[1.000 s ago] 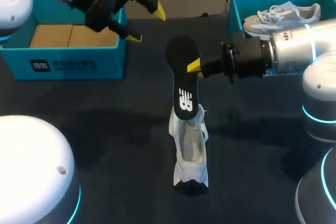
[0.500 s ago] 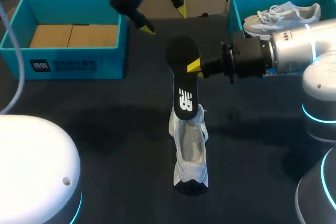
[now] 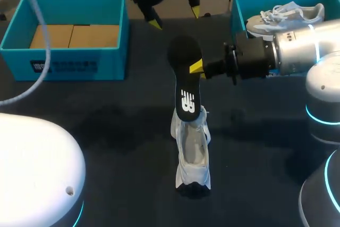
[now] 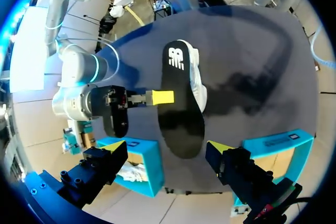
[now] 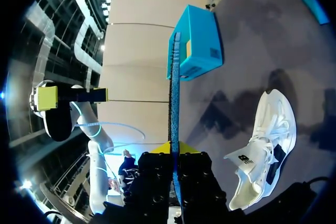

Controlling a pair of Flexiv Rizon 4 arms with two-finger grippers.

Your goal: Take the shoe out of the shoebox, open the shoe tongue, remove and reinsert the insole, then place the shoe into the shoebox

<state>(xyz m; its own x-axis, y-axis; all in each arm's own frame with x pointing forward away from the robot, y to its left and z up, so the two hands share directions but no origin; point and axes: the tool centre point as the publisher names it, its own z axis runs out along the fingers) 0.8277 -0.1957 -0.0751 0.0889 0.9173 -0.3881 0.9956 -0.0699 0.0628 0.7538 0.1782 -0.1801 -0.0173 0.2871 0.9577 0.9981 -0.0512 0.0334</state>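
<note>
Head view: with our right gripper [image 3: 197, 68] clamping the insole [image 3: 184, 78] and our left gripper [image 3: 175, 17] released, we are preparing reinsertion into the shoe [image 3: 192, 155] at 6 o'clock.

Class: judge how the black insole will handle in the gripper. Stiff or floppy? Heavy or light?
Probably light: the insole is thin edge-on. Likely springy, not limp: pinched by the right gripper, it runs straight.

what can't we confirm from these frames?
- Head view: the insole covers one end of the shoe, so how that end looks is unclear.
- Head and left wrist views: the second finger of the right gripper is hidden behind the insole.
- Head view: the right arm covers part of the right box.
</note>
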